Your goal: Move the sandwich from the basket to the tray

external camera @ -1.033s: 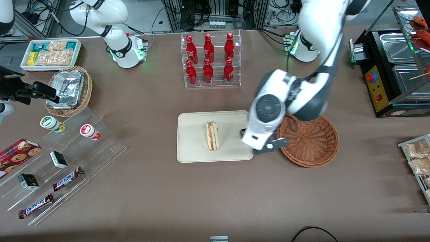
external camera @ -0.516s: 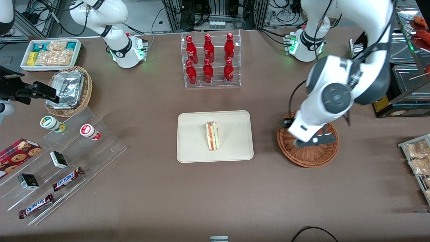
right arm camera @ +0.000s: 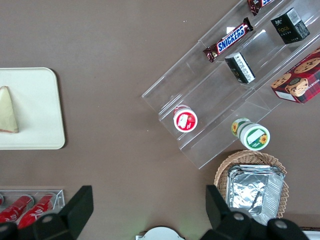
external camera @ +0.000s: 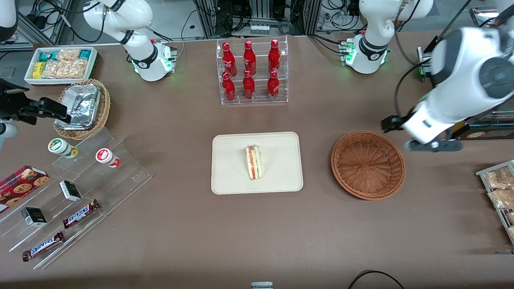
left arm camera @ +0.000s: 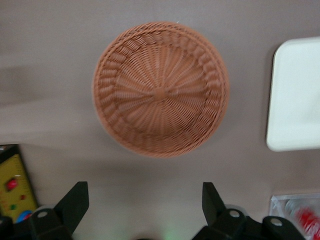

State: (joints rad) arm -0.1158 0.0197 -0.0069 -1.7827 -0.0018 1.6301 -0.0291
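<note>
The sandwich (external camera: 253, 162) lies on its side at the middle of the tray (external camera: 233, 176), at the centre of the front view. The basket (external camera: 368, 164) sits on the table (external camera: 241, 233) beside the tray, toward the working arm's end. The gripper (left arm camera: 145, 205) hangs above the table near the basket, its fingers (left arm camera: 75, 202) spread wide and holding nothing

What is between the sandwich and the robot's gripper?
The empty basket lies between them. In the front view, the sandwich rests on the tray, and the gripper hovers open above the table, toward the working arm's end.
</note>
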